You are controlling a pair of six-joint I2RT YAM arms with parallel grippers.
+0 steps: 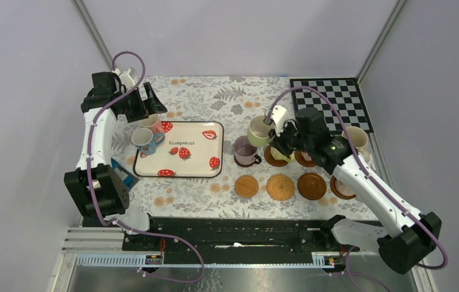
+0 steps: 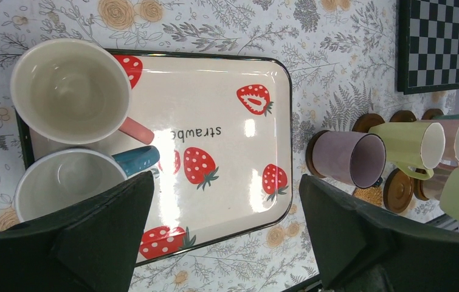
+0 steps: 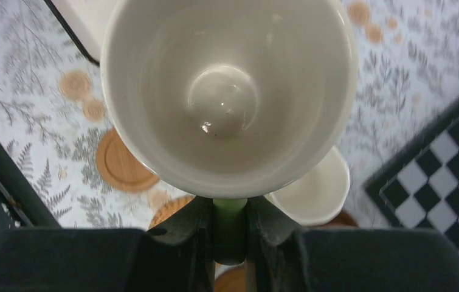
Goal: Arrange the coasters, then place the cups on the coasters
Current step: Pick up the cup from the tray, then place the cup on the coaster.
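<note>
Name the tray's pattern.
The tray has red strawberries on cream, clearest from the left wrist.

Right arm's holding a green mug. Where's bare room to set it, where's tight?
Free: the three bare near-row coasters, right of the tray; the tray's right half; floral cloth between tray and checkerboard mat. Crowded: the far row beside the purple mug, under the right tool and its green mug; the tray's left corner, two mugs.

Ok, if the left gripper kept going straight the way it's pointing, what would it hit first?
Most likely the strawberry tray: the open left gripper aims at its bare middle. The blue-handled mug sits close by one finger and might get clipped; depth is hard to judge.
</note>
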